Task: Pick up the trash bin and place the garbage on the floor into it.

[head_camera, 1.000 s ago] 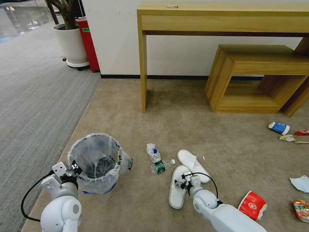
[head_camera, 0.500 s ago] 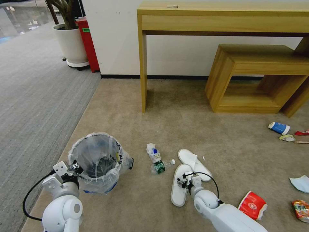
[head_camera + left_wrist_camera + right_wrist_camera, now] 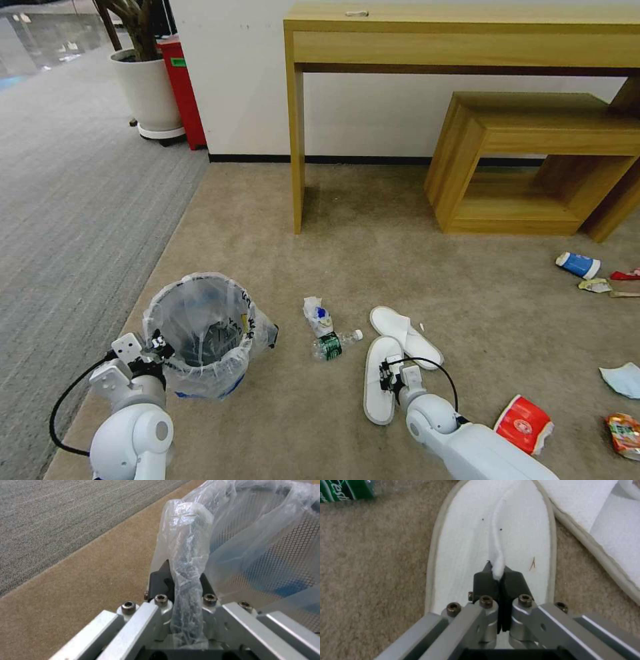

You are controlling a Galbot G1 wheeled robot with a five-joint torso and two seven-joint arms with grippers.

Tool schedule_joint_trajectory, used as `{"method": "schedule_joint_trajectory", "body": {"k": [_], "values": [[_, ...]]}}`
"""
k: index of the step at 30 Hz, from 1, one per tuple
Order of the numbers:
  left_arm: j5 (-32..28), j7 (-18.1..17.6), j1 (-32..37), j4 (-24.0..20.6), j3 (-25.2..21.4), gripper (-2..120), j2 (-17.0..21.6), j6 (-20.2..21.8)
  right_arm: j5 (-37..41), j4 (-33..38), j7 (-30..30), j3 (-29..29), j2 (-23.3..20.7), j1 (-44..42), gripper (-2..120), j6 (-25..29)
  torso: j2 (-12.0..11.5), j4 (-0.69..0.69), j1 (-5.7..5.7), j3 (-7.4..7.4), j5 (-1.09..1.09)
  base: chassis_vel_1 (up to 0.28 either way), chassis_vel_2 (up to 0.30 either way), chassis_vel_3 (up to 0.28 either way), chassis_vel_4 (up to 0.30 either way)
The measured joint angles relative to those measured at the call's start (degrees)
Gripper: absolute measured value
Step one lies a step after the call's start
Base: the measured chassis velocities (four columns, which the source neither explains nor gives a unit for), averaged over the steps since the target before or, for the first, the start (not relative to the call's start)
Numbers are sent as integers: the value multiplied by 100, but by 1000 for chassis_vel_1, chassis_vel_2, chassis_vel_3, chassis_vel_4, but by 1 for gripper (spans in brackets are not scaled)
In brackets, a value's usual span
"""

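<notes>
- Left hand (image 3: 155, 347) at near left, clamped on the rim of the trash bin (image 3: 200, 333); in the left wrist view the pads pinch rim and bunched liner (image 3: 186, 555) together.
- Bin is black mesh with a clear bag, at near left of the beige carpet (image 3: 373, 260), opening up. Can't tell if it's resting on the floor or lifted.
- Right hand (image 3: 388, 377) at near centre, closed on the near slipper (image 3: 380, 393); the right wrist view shows the pads pinching a thin raised fold of the white strap (image 3: 498, 562).
- Second slipper (image 3: 403, 337) lies just behind, touching or almost touching the first.
- Green-label bottle (image 3: 333, 345) and a crumpled white-blue wrapper (image 3: 316, 315) sit between bin and slippers.
- Right side: red-white packet (image 3: 525, 424), orange snack packet (image 3: 624, 433), pale blue mask (image 3: 623, 378); farther off, blue-white cup (image 3: 579, 264) and small scraps (image 3: 603, 285).
- Far: wooden console bench (image 3: 467, 40), low wooden stool (image 3: 533, 160), white plant pot (image 3: 147, 93), red box (image 3: 183, 87).
- Risk: the slipper grip is only a sliver of soft fabric, so it could slip out on lifting or swing and miss the bin.
- Risk: the rim grip includes slick plastic, so the bin could tilt or the liner pull off.
- Risk: a dangling slipper may snag the neighbouring one.
</notes>
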Motion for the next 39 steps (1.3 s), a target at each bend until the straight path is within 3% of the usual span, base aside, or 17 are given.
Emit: {"method": "schedule_joint_trajectory", "body": {"k": [12,28,39], "values": [[18,6,19,64,-18,2,36,-4,5,208,-207,187,-188,-165,0,250,0,0,0,0,0,0,0,0,0],[89,20,65,81,9,2,38,-17,229,916,-543,1049,-573,-671,0,765,0,0,0,0,0,0,0,0,0],[160,34,119,54,26,2,30,-22,523,1230,-1858,1572,-627,-835,0,1779,0,0,0,0,-1,0,0,0,0]]}}
